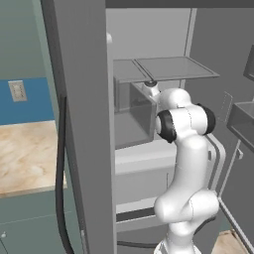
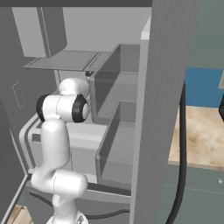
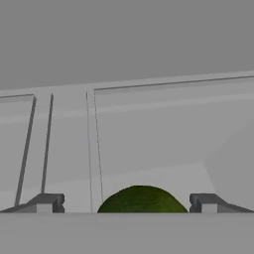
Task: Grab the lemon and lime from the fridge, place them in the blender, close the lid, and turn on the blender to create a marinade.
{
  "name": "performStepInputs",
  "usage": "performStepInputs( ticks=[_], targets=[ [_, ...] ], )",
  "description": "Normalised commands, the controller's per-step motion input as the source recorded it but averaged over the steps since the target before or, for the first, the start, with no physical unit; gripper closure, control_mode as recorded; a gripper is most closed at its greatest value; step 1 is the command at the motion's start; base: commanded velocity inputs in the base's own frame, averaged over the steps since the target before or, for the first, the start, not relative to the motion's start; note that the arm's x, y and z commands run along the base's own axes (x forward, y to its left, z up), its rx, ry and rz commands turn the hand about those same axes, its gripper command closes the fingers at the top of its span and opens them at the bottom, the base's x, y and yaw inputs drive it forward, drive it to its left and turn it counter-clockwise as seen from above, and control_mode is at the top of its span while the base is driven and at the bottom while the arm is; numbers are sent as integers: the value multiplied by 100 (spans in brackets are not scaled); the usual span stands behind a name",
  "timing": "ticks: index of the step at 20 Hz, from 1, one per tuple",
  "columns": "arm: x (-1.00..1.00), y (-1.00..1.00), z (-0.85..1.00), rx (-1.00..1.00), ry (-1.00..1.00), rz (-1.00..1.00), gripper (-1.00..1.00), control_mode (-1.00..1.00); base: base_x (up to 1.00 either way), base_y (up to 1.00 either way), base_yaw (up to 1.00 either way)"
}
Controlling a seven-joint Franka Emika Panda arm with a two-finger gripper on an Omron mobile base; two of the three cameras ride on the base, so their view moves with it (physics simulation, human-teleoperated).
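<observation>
Arm reaching into the open fridge [image 1: 84, 124], wrist tucked under the shelf [image 1: 173, 68]. In the hand view, end effector [image 3: 126, 204] with tips spread wide apart, nothing clamped; lime [image 3: 142, 199] sitting at 6 o'clock, centred between the two tips, only its dark green top showing. Contact between tips and fruit not discernible.

Step in hand, as judged: grasping the lime, first of the two fruits. Good practice: advance straight along the approach axis until the widest part of the fruit lies between the pads, then close slowly; round, smooth skin likely to roll or squirt out if pinched near the crown.

Edges and room: shelf close above the wrist at 12 o'clock; grey bin [image 1: 135, 115] walls just beside the hand in the left base view; pale back wall ahead. Open door and black handle [image 1: 60, 173] at 9 o'clock, open door [image 2: 24, 109] on the far side. Clearest exit judged to be straight back along the entry line, keeping low under the shelf edge. Lemon and blender not identifiable here.
</observation>
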Motion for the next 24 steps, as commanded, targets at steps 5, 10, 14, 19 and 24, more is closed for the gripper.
performStepInputs(
  ticks=[5,10,14,19,24],
  targets=[
    [-8,-3,-69,0,0,0,-100,-100,0,0,0],
    [-31,-7,-74,0,0,1,-100,-100,0,0,0],
    [-45,-10,-77,0,0,1,-100,-100,0,0,0],
    [-36,-12,-73,0,0,2,-100,-100,0,0,0],
    [-11,-8,-53,0,0,1,-100,-100,0,0,0]
  ],
)
